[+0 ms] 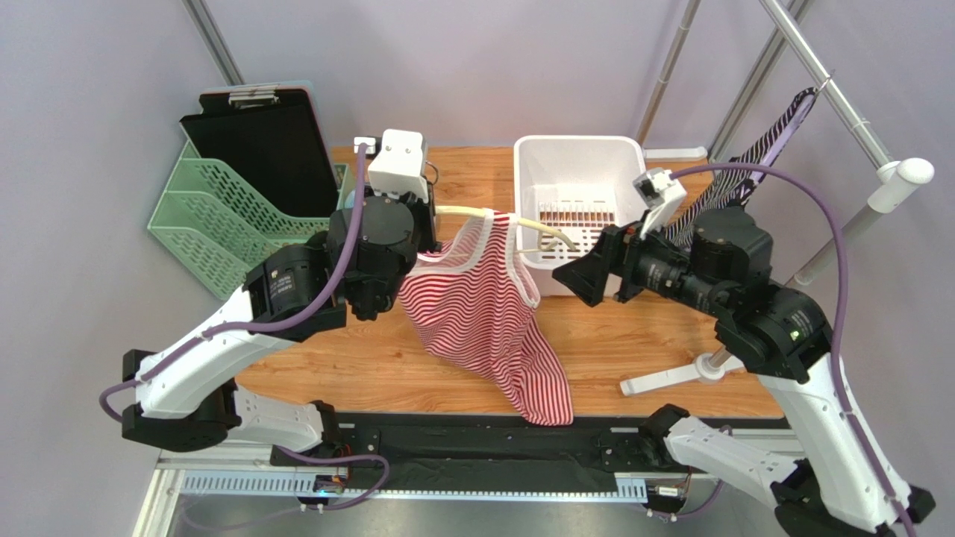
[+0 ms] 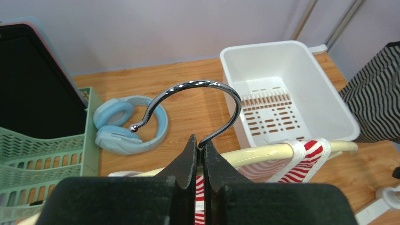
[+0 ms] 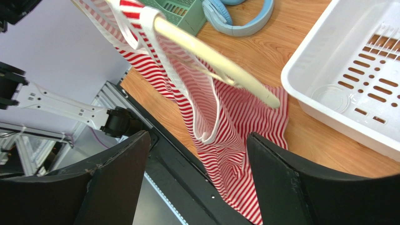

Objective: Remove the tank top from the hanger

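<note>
Left claw (image 2: 201,144) clamped on the chrome hook of the cream plastic hanger (image 2: 263,152), held above the wooden tabletop (image 1: 370,364). Right claw (image 3: 197,140) spread wide, empty, facing the hanger's free tip. Red-and-white striped tank top (image 1: 482,319) hangs on the hanger, its hem reaching the near edge. White perforated plastic basket (image 1: 522,190) stands just behind.
</note>
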Robot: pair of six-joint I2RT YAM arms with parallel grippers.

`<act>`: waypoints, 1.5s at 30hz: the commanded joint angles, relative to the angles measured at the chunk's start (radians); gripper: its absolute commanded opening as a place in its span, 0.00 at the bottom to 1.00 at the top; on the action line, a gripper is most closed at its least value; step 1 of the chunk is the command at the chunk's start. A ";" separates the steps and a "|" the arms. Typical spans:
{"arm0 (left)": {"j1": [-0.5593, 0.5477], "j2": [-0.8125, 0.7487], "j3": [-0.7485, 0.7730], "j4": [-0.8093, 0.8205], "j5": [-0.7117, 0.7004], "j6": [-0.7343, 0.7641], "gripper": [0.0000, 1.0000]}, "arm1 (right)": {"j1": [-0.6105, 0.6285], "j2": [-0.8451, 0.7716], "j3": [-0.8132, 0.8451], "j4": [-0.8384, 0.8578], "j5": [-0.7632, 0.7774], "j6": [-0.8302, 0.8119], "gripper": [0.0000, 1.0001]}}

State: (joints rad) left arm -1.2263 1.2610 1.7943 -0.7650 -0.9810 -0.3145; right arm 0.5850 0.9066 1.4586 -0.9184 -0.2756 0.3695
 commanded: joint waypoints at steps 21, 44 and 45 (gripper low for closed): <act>0.100 -0.140 -0.154 -0.049 0.234 -0.017 0.00 | 0.530 0.365 0.036 0.372 0.828 0.155 0.49; 0.102 -0.248 -0.262 -0.083 0.217 -0.014 0.00 | 0.526 0.269 -0.072 0.371 1.023 0.183 0.00; 0.102 -0.264 -0.269 -0.083 0.214 -0.018 0.00 | 0.521 0.258 -0.079 0.368 1.026 0.184 0.00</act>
State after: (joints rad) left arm -1.1259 1.0351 1.5452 -0.8486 -0.7425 -0.3321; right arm 1.1183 1.2484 1.3983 -0.5804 0.6491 0.5426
